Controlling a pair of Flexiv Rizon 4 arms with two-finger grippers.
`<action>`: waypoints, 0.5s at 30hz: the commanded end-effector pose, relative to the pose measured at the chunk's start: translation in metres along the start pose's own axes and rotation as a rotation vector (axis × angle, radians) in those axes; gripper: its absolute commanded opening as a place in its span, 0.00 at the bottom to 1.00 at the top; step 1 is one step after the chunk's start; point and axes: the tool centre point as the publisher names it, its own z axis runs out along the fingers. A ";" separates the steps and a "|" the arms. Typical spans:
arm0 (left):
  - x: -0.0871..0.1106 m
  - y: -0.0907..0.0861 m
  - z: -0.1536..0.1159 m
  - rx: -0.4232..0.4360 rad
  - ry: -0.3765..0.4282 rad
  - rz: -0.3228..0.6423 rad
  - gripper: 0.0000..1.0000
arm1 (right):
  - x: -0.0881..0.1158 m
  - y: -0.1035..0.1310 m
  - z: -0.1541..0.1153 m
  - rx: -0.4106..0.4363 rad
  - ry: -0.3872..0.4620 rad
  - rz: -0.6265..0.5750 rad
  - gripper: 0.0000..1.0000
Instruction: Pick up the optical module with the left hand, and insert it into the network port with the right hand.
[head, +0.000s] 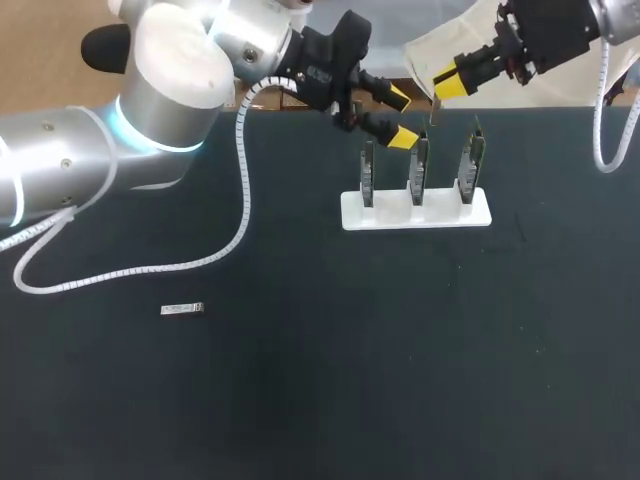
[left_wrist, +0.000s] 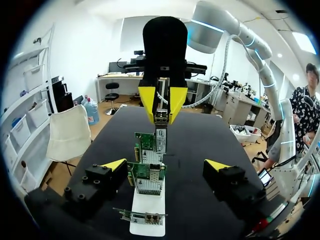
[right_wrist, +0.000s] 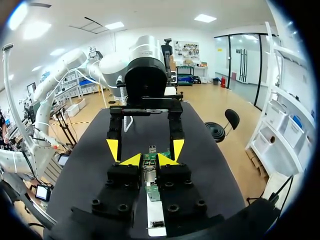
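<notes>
My right gripper (head: 447, 82) hangs above the card stand, shut on the optical module (head: 435, 112), a slim silver-grey piece pointing down. In the left wrist view the same right gripper (left_wrist: 161, 112) holds the module (left_wrist: 161, 137) just over the far green network cards (left_wrist: 148, 145). In the right wrist view the module (right_wrist: 148, 176) sits between my right gripper's (right_wrist: 150, 160) yellow tips. My left gripper (head: 401, 117) stands open beside the cards, at their top edge, with nothing held; its fingers (left_wrist: 114, 166) straddle the row of cards.
A white stand (head: 350, 212) holds three upright network cards (head: 419, 170) near the table's back edge. A small silver-grey part (head: 183, 309) lies flat on the dark table at the left. A white cable (head: 240, 215) trails from my left arm across the table.
</notes>
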 end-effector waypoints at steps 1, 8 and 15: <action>0.000 0.001 0.001 0.005 -0.004 -0.007 1.00 | 0.000 0.000 0.000 0.001 0.000 -0.002 0.00; 0.000 0.001 0.001 0.005 -0.004 -0.007 1.00 | -0.002 -0.003 0.003 -0.018 0.002 -0.010 0.00; 0.000 0.001 0.001 0.005 -0.004 -0.007 1.00 | -0.001 -0.005 0.010 -0.051 0.007 -0.027 0.00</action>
